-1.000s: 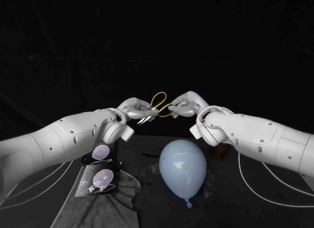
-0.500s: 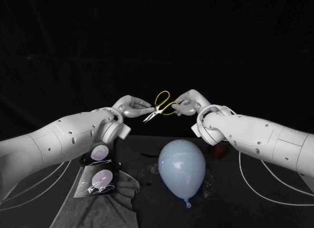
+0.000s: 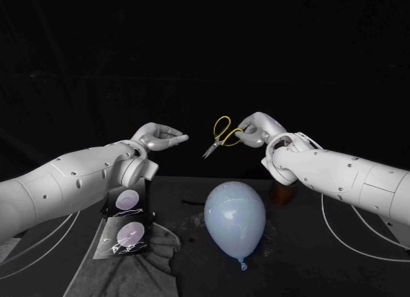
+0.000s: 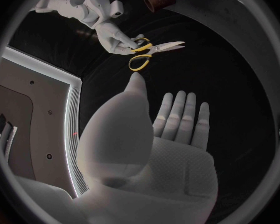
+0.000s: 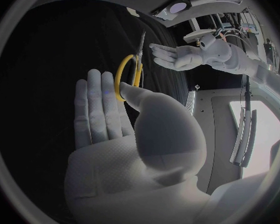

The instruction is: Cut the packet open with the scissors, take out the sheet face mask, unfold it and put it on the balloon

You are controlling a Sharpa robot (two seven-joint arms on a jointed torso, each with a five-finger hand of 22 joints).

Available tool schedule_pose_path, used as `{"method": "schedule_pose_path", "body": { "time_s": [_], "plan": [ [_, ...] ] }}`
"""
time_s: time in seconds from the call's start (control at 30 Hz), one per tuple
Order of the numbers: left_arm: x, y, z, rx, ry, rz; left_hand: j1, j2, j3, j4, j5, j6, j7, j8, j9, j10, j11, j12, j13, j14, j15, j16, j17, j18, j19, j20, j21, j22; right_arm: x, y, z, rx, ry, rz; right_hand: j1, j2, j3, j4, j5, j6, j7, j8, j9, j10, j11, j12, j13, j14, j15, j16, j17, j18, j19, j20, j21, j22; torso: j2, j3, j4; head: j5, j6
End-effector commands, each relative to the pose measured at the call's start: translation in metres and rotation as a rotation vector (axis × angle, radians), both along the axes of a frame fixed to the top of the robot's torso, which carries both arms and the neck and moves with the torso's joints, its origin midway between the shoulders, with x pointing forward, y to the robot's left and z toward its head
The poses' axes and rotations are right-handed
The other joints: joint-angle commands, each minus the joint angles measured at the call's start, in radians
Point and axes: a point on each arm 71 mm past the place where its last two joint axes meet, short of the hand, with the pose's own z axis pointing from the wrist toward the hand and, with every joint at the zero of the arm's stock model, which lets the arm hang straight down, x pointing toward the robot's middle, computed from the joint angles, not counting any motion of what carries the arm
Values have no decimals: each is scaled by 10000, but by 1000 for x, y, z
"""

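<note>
Hanging in the air between the two hands, above the table (image 3: 299, 250): yellow-handled scissors (image 3: 219, 137), handles uppermost, blades slightly apart and slanting down toward the left hand.

Change from a second before: both hands were then on the scissors. Half a second before, the left hand was just off the blade tips. It had since drawn away, and a clear gap lay between the tips and that hand.

Right hand (image 3: 257, 130): clamped on the scissor handles, sole carrier. The right wrist view showed its thumb passed through one yellow loop, with the other fingers straight and side by side beside the loop. The head view did not show this.

Left hand (image 3: 158, 136): held nothing and touched nothing. The head view showed its fingers bent forward over the thumb with a gap between. The left wrist view showed them stretched out with the thumb standing apart, and the right wrist view showed them spread.

Balloon (image 3: 235, 218): pale blue, lying on the table below the scissors, knot toward the robot.

Packet (image 3: 124, 224): black, bearing two pale round pictures, lying on a grey cloth (image 3: 147, 269) beside the balloon, under the left arm.

Brown object (image 3: 283, 194): small, just behind the balloon on the right arm's side. The left wrist view showed it as a short cylinder; its kind could not be told.
</note>
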Motion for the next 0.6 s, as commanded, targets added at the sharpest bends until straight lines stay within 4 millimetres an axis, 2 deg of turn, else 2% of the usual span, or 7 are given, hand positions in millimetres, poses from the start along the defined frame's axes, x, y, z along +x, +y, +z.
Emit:
{"method": "schedule_pose_path", "body": {
  "time_s": [0.03, 0.1, 0.17, 0.2, 0.33, 0.53, 0.6],
  "plan": [
    [-4, 11, 5, -925, -258, 621, 4, 108, 93, -13, -19, 95, 815, 58, -3, 78, -5, 73, 7, 92, 5, 67, -13, -118, 74, -3, -26, 10, -2, -9, 5, -919, -722, 49, 19, 104, 370, -412, 0, -12, -75, 47, 888, 334, -252, -30, 14, 66, -2, -16, 13, -20, -71, 9, 72, 29, -4, 11, 0, -140, -52],
    [-8, 18, 6, -1213, -348, 854, 48, 187, 164, -19, -20, 211, 807, 100, -10, 178, -36, 129, 6, 248, -38, 206, -2, -86, 367, -11, 41, 48, -4, -17, 5, -1008, -745, -2, 14, 102, 370, -408, 0, -12, -75, 47, 891, 334, -251, -31, 14, 65, -1, -18, 15, -20, -77, 10, 74, 34, -7, 9, -7, -213, -37],
    [-13, 24, 7, -1466, -420, 1017, 128, 288, 287, -30, -25, 359, 753, 140, -32, 338, -92, 215, 4, 661, -154, 503, 54, 69, 1379, -35, 294, 181, -6, -26, 6, -1086, -784, -55, 10, 102, 371, -405, 0, -12, -75, 47, 893, 334, -251, -31, 14, 63, 0, -19, 17, -21, -82, 11, 77, 39, -11, 12, -17, -219, -41],
    [-17, 27, 8, -1601, -464, 1093, 161, 322, 332, -34, -22, 413, 738, 150, -45, 398, -126, 247, 2, 797, -193, 610, 73, 123, 1700, -37, 373, 219, -8, -32, 7, -1141, -826, -99, 3, 102, 372, -397, 0, -10, -76, 47, 897, 334, -251, -32, 14, 60, 1, -22, 19, -22, -91, 12, 80, 46, -9, 10, -16, -266, -43],
    [-29, 37, 9, -1966, -573, 1245, 256, 404, 445, -45, -24, 547, 692, 170, -79, 546, -182, 322, -1, 989, -265, 793, 87, 262, 1971, -45, 492, 251, -14, -55, 14, -1323, -1032, -362, -17, 103, 374, -370, 0, -3, -79, 49, 909, 340, -251, -31, 16, 60, 3, -25, 29, -23, -115, 15, 89, 64, -15, 11, -3, -399, -75],
    [-41, 44, 10, -2284, -529, 1246, 286, 421, 481, -48, -24, 611, 670, 168, -107, 604, -200, 347, -8, 1031, -287, 859, 75, 359, 2108, -49, 564, 268, -23, -93, 26, -1624, -1338, -926, -82, 86, 366, -268, 0, 27, -100, 61, 949, 379, -265, -20, 26, 94, -5, -13, 69, -11, -153, 23, 105, 105, -23, 11, -24, -545, -87],
    [-43, 45, 9, -2329, -505, 1214, 289, 423, 485, -48, -24, 620, 668, 167, -112, 610, -204, 349, -9, 1033, -289, 867, 73, 378, 2136, -51, 579, 272, -27, -103, 29, -1771, -1410, -1080, -103, 70, 362, -226, 0, 37, -110, 65, 963, 394, -272, -16, 30, 107, -9, -7, 85, -4, -161, 26, 104, 113, -25, 21, -55, -584, -93]
  ]
}}
